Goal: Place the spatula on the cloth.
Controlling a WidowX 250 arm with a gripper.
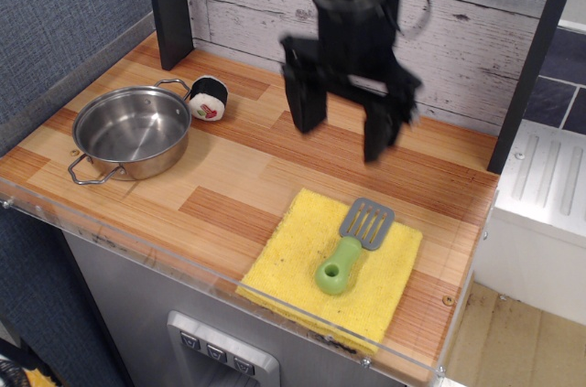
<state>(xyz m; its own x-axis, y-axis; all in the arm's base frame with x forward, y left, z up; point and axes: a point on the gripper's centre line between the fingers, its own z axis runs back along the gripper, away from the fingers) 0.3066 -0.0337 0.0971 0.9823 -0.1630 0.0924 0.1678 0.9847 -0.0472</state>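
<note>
The spatula lies flat on the yellow cloth, grey slotted blade toward the back, lime-green handle with its hole toward the front edge. The cloth lies at the front right of the wooden counter. My gripper hangs well above and behind the cloth, in front of the white plank wall. Its two black fingers are spread wide apart and hold nothing.
A steel pot with two handles stands at the left. A small white-and-black sushi toy lies just beside its back handle. A dark post rises at the back left. A clear plastic lip runs along the counter's front edge.
</note>
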